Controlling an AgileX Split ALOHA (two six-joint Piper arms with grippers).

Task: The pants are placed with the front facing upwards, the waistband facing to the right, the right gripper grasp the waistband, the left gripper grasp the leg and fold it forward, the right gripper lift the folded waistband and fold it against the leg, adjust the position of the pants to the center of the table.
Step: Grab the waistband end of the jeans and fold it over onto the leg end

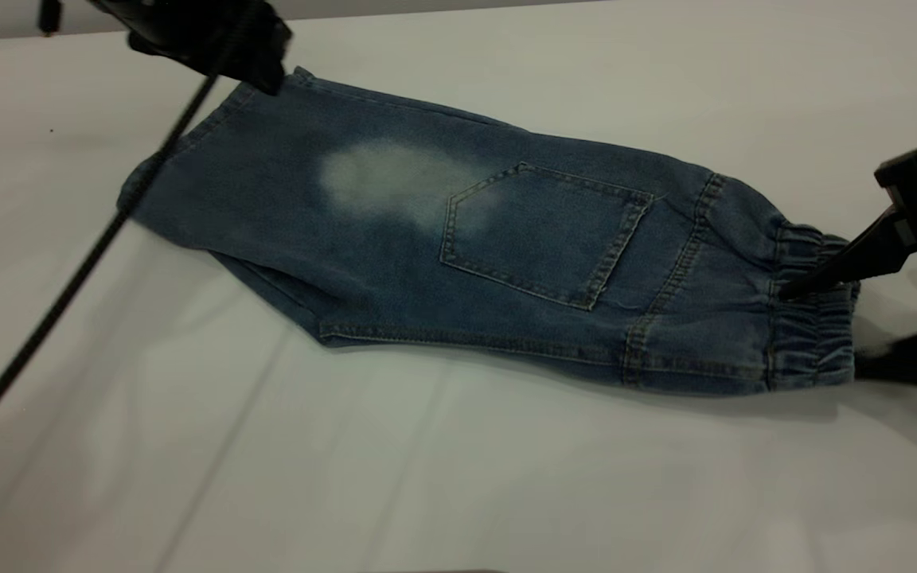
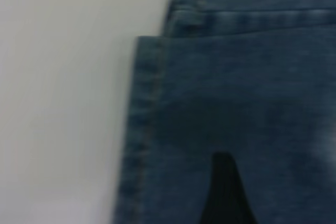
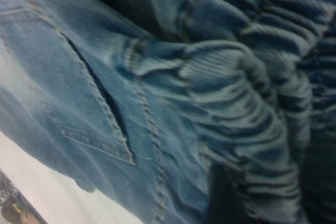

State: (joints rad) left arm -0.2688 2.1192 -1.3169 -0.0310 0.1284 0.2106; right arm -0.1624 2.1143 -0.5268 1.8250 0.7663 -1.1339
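Exterior view: soft, floppy blue denim pants (image 1: 506, 255) lie folded on the white counter (image 1: 458, 477); the black right end effector (image 1: 813, 282) is at the gathered elastic waistband (image 1: 813, 326), fingers apart, not yet gripping

Left wrist view: the black left end effector (image 2: 226, 192) rests over the leg hem, finger spread unclear

Right wrist view: bunched waistband, not yet clamped

One pair of pants (image 1: 458, 239) on one tabletop (image 1: 427, 477). One patch pocket (image 1: 542, 235), one pale faded patch (image 1: 395, 179), one gathered waistband (image 1: 813, 310). Two tools: left tool (image 1: 212, 36) at the leg end, right tool (image 1: 864, 255) at the waistband. One black cable (image 1: 68, 294).
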